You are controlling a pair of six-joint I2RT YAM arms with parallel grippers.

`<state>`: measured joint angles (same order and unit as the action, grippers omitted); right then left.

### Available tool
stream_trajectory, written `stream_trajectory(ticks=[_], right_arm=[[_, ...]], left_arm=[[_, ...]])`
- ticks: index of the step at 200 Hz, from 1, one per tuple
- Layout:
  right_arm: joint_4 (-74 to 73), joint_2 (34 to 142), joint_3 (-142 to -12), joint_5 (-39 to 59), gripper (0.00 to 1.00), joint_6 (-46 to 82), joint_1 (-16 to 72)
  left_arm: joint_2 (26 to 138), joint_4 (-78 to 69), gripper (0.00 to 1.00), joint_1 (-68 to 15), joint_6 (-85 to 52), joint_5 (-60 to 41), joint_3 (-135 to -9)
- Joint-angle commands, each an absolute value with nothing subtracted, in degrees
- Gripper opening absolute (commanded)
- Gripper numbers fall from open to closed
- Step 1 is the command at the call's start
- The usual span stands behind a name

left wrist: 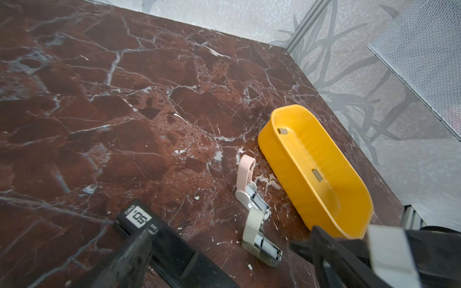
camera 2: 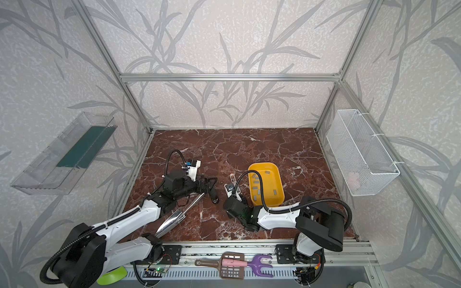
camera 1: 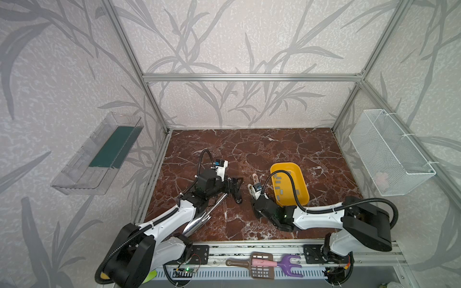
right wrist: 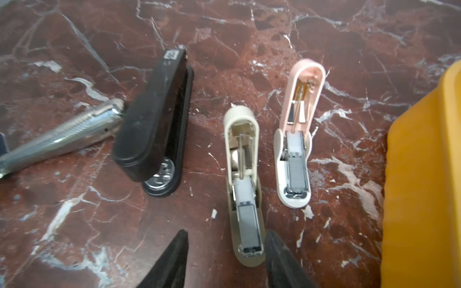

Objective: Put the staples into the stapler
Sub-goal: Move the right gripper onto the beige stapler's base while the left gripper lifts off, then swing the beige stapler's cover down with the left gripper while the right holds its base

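Holding right gripper (right wrist: 226,237) unclenched, empty, at open beige stapler (right wrist: 245,199); left gripper (left wrist: 225,234) spread wide. Leaving spare staples (left wrist: 317,174) lying in yellow tray (left wrist: 287,172). Probably closing lid (right wrist: 240,119) next: pressing squarely, gently.

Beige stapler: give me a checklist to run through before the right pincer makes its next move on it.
1. Beige stapler lid swung open: ok.
2. Staple strip lying in its channel: ok. Pushed fully home: cannot tell.
3. Right pincer open, tips either side of the stapler's front end: ok.
4. Pink stapler clear of those tips: ok.
5. Black stapler opened for loading: not ok, it is shut.
6. Spare staples in the yellow tray: ok.
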<state>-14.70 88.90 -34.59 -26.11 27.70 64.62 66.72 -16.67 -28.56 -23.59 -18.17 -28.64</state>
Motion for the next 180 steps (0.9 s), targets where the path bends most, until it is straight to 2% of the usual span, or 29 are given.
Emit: stream_trajectory(ticks=[1, 74, 111, 131, 180], right_arm=[[-14.9, 90.66, -34.09, -24.39, 0.51, 26.99, 63.65], [-16.55, 95.27, -34.24, -21.54, 0.49, 25.58, 61.9], [-16.34, 94.92, -33.49, -21.63, 0.44, 25.14, 61.87], [-16.88, 94.86, -32.72, -21.61, 0.37, 24.87, 61.86], [-18.61, 95.98, -31.74, -22.96, 0.32, 24.7, 61.83]], left_arm=[[68.54, -15.95, 0.99, -29.42, -23.82, -18.85, -30.99], [70.76, -16.45, 0.99, -29.98, -23.79, -19.34, -32.3], [71.34, -16.5, 0.99, -30.11, -23.77, -19.42, -32.45], [72.23, -17.26, 0.99, -30.12, -23.88, -19.12, -32.43], [79.34, -19.76, 0.94, -30.14, -23.55, -15.14, -34.21]])
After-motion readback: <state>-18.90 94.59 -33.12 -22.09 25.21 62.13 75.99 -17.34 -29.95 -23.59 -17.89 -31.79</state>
